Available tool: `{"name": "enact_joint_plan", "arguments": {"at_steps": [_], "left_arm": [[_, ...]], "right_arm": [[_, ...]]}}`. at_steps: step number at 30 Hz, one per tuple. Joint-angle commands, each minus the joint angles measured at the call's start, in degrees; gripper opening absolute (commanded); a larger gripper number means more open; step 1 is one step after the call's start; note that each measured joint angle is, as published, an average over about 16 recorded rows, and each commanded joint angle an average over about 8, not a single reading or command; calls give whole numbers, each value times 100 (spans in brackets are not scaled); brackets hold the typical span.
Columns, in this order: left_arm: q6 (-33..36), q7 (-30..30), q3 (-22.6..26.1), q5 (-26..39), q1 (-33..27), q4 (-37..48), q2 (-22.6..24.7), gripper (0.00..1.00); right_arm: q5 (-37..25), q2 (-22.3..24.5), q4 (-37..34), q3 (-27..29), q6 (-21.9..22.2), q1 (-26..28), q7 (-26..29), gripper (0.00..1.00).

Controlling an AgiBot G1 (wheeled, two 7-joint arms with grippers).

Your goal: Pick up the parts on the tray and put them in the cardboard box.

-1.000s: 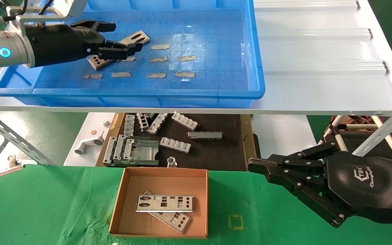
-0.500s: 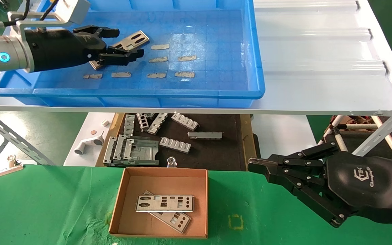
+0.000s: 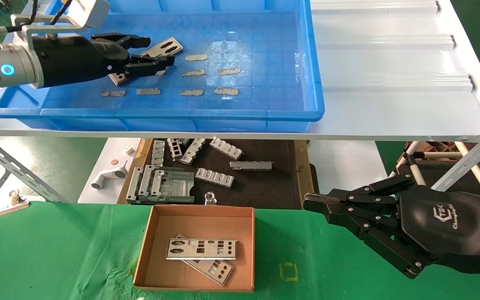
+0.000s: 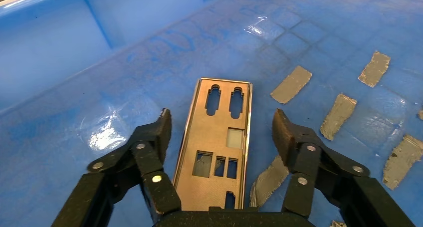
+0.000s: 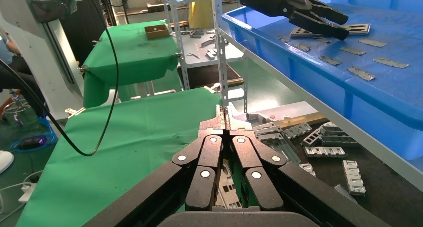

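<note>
One part (image 3: pixel 167 46), a thin silver-grey plate with cutouts, lies flat on the floor of the blue tray (image 3: pixel 223 113) at its left end. My left gripper (image 3: pixel 158 51) is open just over it, with one finger on each long side and neither touching. The left wrist view shows the plate (image 4: pixel 212 122) between the open fingers of that gripper (image 4: pixel 222 121) on the tray floor (image 4: pixel 299 32). The cardboard box (image 3: pixel 200 210) on the green cloth holds two plates (image 3: pixel 201 248), one across the other. My right gripper (image 3: pixel 308 202) is shut and empty, parked right of the box; it also shows in the right wrist view (image 5: pixel 225 114).
Several tan tape strips (image 3: pixel 227 71) lie on the tray floor right of the plate. Ribbed grey brackets (image 3: pixel 215 177) lie on a dark surface below the white shelf (image 3: pixel 390 83). A shelf leg (image 3: pixel 19 171) slants at the left.
My left gripper has shifted a little to the right and lower over the plate. The plate has not moved. The right arm has not moved.
</note>
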Motion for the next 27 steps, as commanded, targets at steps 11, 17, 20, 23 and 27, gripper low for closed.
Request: {"name": "enact_joint_plan", "arguments": {"at_steps": [11,17,20,23,27], "left_arm": [[-74,34,-14,-20,-27,23,4,0],[-45,54,-24,-33,-44,21,-8,0],[-27,63,-29,-40,-52,20,-14,0],[-9,72,-37,-52,-69,15,-23,0],[11,79,-59,-83,-110,6,-44,0]], "right_arm": [[0,0,0,0,0,0,0,0],[0,0,0,0,0,0,0,0],[0,0,0,0,0,0,0,0],[0,0,0,0,0,0,0,0],[0,0,0,0,0,0,0,0]]}}
